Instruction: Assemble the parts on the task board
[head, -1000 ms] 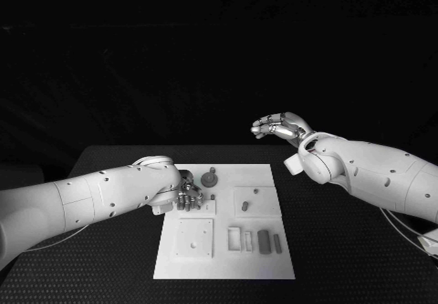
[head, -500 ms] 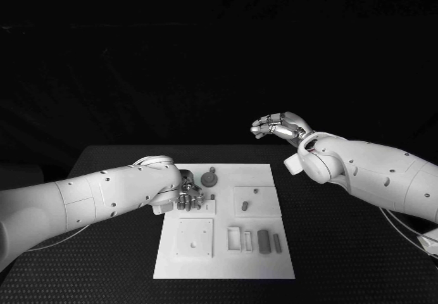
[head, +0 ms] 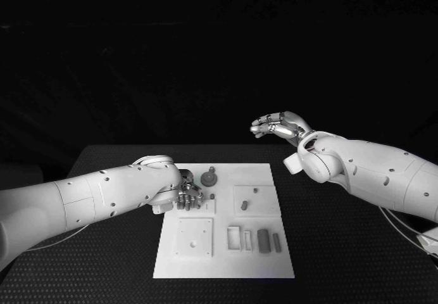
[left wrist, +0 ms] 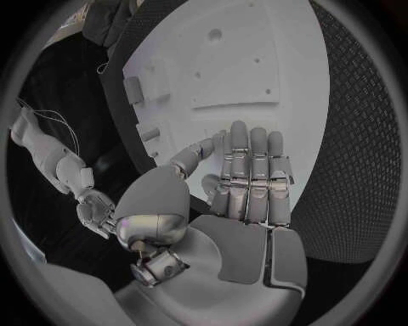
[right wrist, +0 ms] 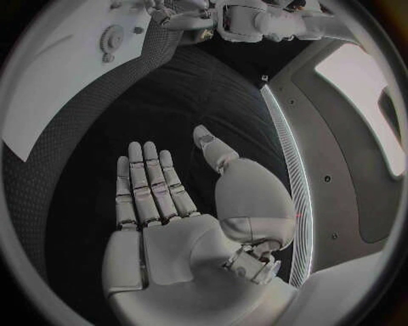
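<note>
Head view. My left hand (head: 187,195) is hanging over the board (head: 226,253) at its left edge, toward the far half, fingers pointing down. I am not seeing anything between them here, but my forearm is covering the palm, so from this view I cannot tell whether a part is being held. My right hand (head: 278,125) is hovering past the table's far edge, well apart from the board, fingers curled in on nothing that I can see. The parts are lying on the board: a gear (head: 210,179) near the far edge, a short peg (head: 245,205) on the raised plate at the right, and two dark bars (head: 264,240) near the right edge beside pale slotted blocks (head: 235,238). I am judging these small, light, rigid and smooth; the bars should be pinched across their long sides, the peg by its shank, the gear by its rim or hub. They are likely to slip or tip under a loose pinch.

Left wrist view. My left hand (left wrist: 247,180) is showing straight, close-set fingers laid above the board (left wrist: 247,61), with no part showing in them: the hand is probably holding one out of sight. The area under the fingers is hidden. Recesses and small holes in the board are visible; their depth is hard to read.

Right wrist view. My right hand (right wrist: 157,197) is lying flat, fingers extended, holding nothing, against the black background (right wrist: 94,142). The gear (right wrist: 111,37) is showing at the board's (right wrist: 43,81) far end. My left hand (right wrist: 183,10) is showing near it, cut off at the rim.
</note>
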Controlling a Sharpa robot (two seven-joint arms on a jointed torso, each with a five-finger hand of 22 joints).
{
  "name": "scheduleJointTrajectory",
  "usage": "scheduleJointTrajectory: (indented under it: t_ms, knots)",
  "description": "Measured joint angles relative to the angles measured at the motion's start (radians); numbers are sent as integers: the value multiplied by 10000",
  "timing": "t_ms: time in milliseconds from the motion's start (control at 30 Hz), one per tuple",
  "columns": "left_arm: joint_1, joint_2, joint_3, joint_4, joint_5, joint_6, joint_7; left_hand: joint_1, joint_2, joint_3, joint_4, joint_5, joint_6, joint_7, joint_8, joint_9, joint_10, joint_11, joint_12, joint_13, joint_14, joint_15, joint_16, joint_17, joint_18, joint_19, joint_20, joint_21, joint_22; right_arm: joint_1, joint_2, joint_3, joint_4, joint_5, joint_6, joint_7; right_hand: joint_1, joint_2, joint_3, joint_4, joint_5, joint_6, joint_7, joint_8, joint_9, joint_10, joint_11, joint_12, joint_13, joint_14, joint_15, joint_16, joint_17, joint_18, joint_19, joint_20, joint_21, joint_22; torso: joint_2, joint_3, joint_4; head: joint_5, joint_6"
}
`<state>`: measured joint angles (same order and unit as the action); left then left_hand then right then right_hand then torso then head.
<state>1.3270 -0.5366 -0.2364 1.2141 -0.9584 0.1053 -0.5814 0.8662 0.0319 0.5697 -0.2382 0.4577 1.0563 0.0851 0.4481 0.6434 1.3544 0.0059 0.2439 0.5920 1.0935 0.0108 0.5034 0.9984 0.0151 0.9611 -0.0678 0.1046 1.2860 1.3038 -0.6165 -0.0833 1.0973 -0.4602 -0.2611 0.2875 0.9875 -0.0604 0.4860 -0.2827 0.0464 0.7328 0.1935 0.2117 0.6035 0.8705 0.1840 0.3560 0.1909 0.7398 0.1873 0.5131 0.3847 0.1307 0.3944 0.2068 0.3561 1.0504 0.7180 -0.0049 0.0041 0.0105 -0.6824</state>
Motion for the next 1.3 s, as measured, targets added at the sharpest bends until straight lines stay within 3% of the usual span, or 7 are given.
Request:
scheduleJointTrajectory:
  t_ms: [1033,1100,1300]
  knots:
    - [6,-4,7,-14,-48,179,33,0,0,63,-34,54,2,-2,-1,78,54,-59,38,31,37,-38,79,-8,1,0,0,-1,112,0,23,0,-19,-1,54,-8,39,39,0,0,0,0,0,0,-8,0,0,0,-31,0,0,0,1,0,0,-1,0,8,-2,3,-3,-9,-12]
    - [6,-2,8,-17,-50,189,36,0,0,63,-34,78,2,-2,-8,86,53,-59,44,31,37,-37,79,-8,1,0,0,-1,114,0,23,0,-20,-1,56,-8,39,39,0,0,0,0,0,0,-8,0,0,0,-31,0,0,0,1,-103,0,-1,0,8,-2,3,-3,-9,-12]
    - [8,3,10,-21,-77,245,40,0,0,65,-37,79,2,-3,-26,95,53,-58,73,30,37,-38,79,-8,1,0,0,-1,117,0,31,0,-21,-1,63,-9,39,39,0,0,0,0,0,0,-8,36,36,0,-42,0,0,-39,1,-102,0,-1,-41,17,-1,3,-3,-12,-12]
